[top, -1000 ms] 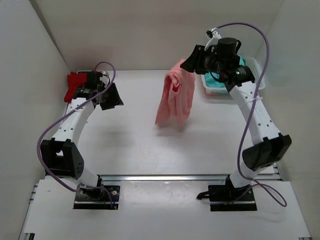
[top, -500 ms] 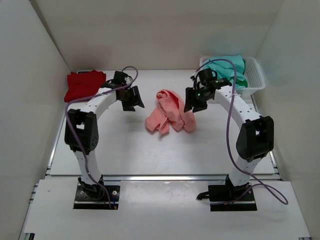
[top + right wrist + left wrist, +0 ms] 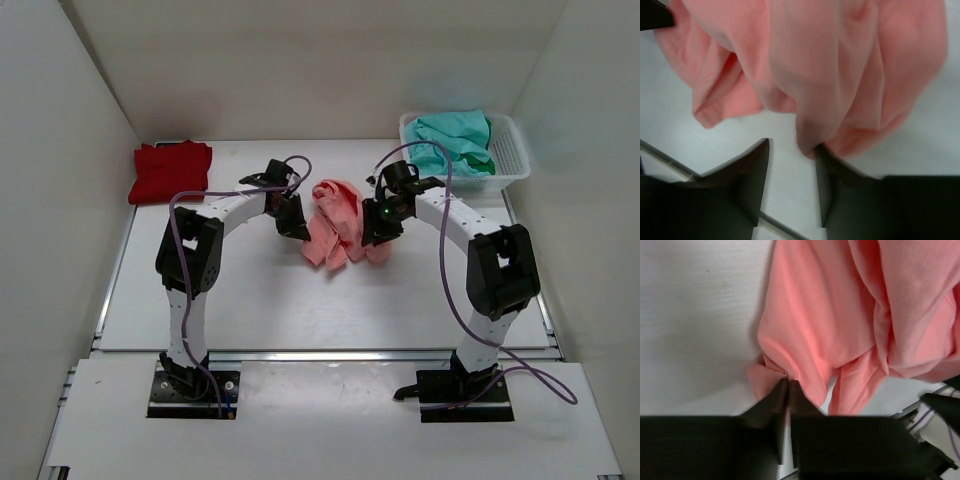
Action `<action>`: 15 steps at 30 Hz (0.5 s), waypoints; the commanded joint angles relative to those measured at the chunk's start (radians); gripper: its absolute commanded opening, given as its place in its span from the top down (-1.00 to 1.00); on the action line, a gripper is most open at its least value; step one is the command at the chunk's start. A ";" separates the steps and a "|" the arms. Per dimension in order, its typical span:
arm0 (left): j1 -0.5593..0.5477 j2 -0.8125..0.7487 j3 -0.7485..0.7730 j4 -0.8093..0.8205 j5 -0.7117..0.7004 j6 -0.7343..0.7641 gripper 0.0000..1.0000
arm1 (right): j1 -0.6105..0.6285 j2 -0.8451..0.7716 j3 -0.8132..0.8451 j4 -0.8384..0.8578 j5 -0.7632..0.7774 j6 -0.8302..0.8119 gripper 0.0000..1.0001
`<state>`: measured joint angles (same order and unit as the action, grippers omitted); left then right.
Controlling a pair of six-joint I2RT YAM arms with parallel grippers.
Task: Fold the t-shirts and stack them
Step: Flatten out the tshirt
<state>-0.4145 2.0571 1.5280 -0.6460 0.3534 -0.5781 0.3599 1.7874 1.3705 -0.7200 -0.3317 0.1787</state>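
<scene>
Shirts are found in three spots. The pink shirt (image 3: pixel 338 222) is bunched in a heap at the middle of the table (image 3: pixel 240 290), between the two tools. The red shirt (image 3: pixel 170 170) is laid at the back left corner, well apart from both arms. The teal shirt (image 3: pixel 452 140) is piled in the white basket (image 3: pixel 512 165) at the back right.

The left tool (image 3: pixel 786 384) is clamped on a puckered corner at the heap's left edge. Its fingers are pressed nearly together, with cloth gathered at the tips.

The right tool (image 3: pixel 791 146) is held apart at the heap's right side, low over the table. One finger (image 3: pixel 825 170) is touching the cloth's edge, and bare table is seen in the gap.
</scene>
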 commanded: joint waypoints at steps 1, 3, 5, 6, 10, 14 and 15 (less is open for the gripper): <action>-0.001 -0.023 -0.011 0.025 0.041 -0.011 1.00 | 0.005 0.070 0.025 0.073 -0.044 -0.002 0.65; 0.023 -0.057 0.004 0.009 0.021 0.004 1.00 | -0.012 0.086 0.067 0.056 -0.043 0.011 1.00; 0.092 -0.106 0.026 -0.029 -0.010 0.012 1.00 | -0.030 0.075 0.111 0.031 0.018 0.019 1.00; 0.111 -0.147 0.029 -0.053 -0.019 0.012 1.00 | -0.036 0.057 0.155 0.001 0.089 0.021 1.00; 0.267 -0.305 0.105 -0.162 -0.091 0.021 1.00 | -0.087 -0.132 0.257 -0.032 0.291 0.044 1.00; 0.295 -0.406 0.225 -0.228 -0.203 0.020 1.00 | -0.179 -0.356 0.274 0.004 0.280 0.035 1.00; 0.263 -0.432 0.277 -0.253 -0.270 0.021 1.00 | -0.197 -0.412 0.266 0.017 0.237 0.016 1.00</action>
<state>-0.0841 1.7840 1.6733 -0.8204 0.2150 -0.5690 0.2100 1.5745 1.5833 -0.7433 -0.1150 0.2089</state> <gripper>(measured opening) 0.017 0.009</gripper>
